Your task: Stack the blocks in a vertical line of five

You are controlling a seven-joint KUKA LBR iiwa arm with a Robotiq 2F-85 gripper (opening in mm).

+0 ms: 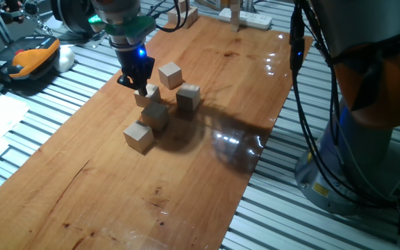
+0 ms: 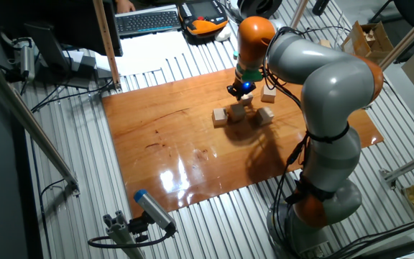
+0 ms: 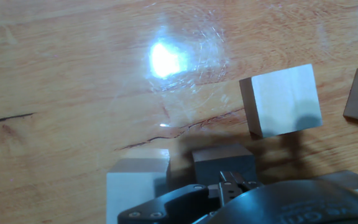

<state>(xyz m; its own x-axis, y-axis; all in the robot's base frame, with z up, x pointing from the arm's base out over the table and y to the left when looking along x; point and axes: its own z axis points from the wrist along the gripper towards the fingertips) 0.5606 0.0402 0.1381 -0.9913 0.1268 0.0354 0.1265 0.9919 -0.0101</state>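
Observation:
Five tan wooden blocks lie loosely grouped on the wooden board. One block [image 1: 170, 74] lies farthest back and another [image 1: 188, 97] sits to its right. A third [image 1: 148, 97] is directly under my gripper [image 1: 142, 89]. A fourth [image 1: 155, 113] touches the front of the third, and the fifth [image 1: 138, 137] lies nearest. My gripper's dark fingers are closed just over the third block's top and hold nothing. In the hand view the fourth block [image 3: 224, 163] sits low at centre, with one block [image 3: 281, 101] to the upper right and another [image 3: 137, 182] at lower left.
The wooden board [image 1: 117, 201] lies on a slatted metal table. A white power strip [image 1: 252, 19] rests at the board's far end. An orange device [image 1: 33, 55] and papers sit off the board to the left. The arm's base [image 2: 322, 208] stands beside the board.

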